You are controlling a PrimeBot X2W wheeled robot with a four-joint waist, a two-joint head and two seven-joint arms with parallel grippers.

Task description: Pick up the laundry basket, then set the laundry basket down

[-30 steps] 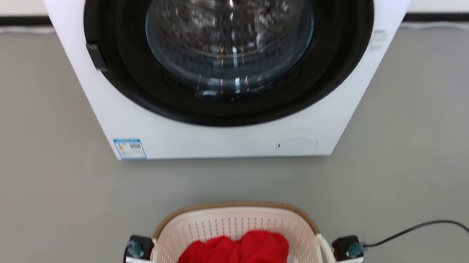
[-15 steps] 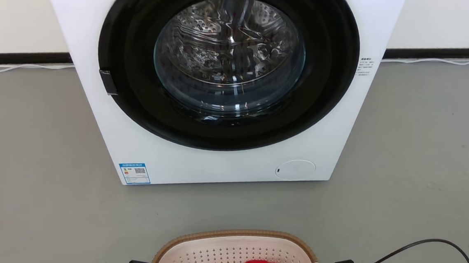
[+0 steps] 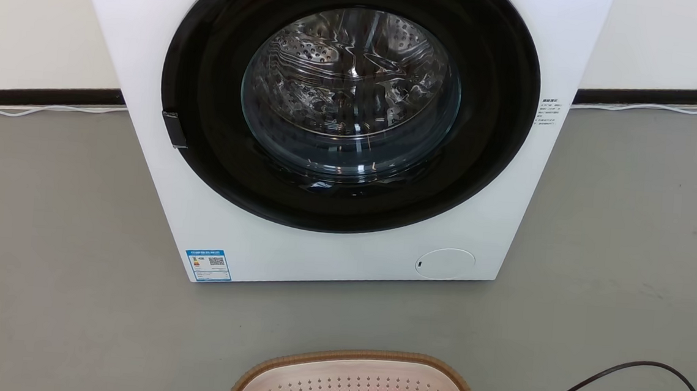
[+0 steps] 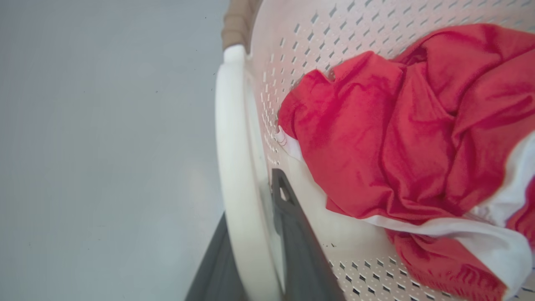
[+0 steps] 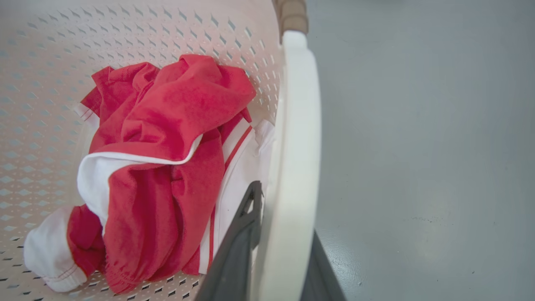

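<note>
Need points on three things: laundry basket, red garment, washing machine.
laundry basket (image 3: 349,355): head view, on the brown woven rim's far edge.
red garment (image 5: 167,108): right wrist view, on its top red fold.
washing machine (image 3: 331,262): head view, on the white front panel below the door.

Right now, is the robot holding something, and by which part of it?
The laundry basket, by its white loop handles: the left gripper is shut on the left handle, the right gripper on the right handle.

ahead: washing machine (image 3: 340,133) blocks | floor (image 3: 340,317) open between it and laundry basket (image 3: 347,385) | right: cable (image 3: 649,363) loops
</note>
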